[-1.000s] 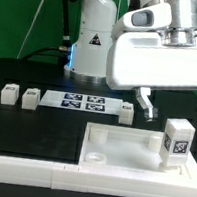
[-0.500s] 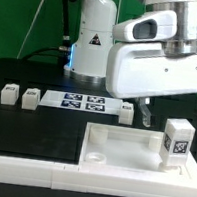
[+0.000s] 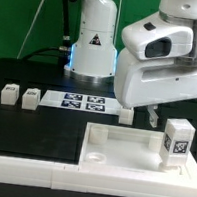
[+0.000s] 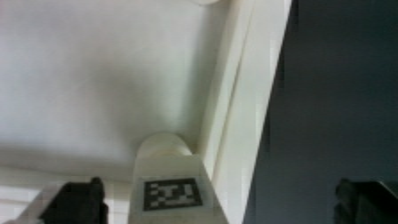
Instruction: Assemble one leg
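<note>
One leg (image 3: 177, 140) upright on the panel (image 3: 120, 150)

Arm shell (image 3: 164, 80): glossy white, bulky, rounded, with a grey oval inset.
Base column (image 3: 96, 26): white, black triangular warning sticker (image 3: 93, 42), blue glow at foot.
Wrist flange (image 3: 187, 7): silver-grey cylinder.
Jaws: black tips.

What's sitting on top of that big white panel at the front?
One leg stands upright on the panel, near its corner on the exterior view's right. The leg's base covers whatever lies under it, so a socket there cannot be seen.
</note>
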You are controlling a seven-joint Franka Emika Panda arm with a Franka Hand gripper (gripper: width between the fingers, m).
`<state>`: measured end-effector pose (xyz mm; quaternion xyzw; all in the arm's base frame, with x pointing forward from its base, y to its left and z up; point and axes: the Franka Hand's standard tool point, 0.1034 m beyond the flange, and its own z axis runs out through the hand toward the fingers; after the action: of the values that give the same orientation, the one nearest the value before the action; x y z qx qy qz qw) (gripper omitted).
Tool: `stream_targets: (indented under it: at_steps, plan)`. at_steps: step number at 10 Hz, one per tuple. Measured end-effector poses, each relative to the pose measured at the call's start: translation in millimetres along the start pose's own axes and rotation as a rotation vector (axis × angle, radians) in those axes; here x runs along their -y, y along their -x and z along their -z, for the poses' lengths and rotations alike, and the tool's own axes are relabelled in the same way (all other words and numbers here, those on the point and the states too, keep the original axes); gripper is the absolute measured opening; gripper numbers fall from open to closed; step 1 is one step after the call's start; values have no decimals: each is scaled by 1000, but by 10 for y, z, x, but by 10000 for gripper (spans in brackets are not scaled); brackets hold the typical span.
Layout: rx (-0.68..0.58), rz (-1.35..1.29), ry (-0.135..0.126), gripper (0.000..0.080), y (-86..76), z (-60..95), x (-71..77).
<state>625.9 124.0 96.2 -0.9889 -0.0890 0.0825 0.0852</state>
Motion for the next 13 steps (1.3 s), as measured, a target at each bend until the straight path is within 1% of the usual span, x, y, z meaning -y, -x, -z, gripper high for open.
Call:
stream_targets:
  at_steps: [1, 2, 3, 7, 8, 10, 11, 13]
  plan:
    - [-27, -19, 24, 649, -47, 9, -39]
    - [-34, 16, 52, 649, -67, 11, -77]
    - [-35, 30, 49, 649, -66, 14, -126]
    - [-35, 27, 48, 649, -66, 13, -125]
    - [-33, -2, 59, 649, -81, -8, -111]
    - [-44, 9, 78, 649, -213, -1, -48]
    - [-47, 24, 78, 649, -228, 6, -51]
    - [-46, 68, 79, 649, -221, -24, -122]
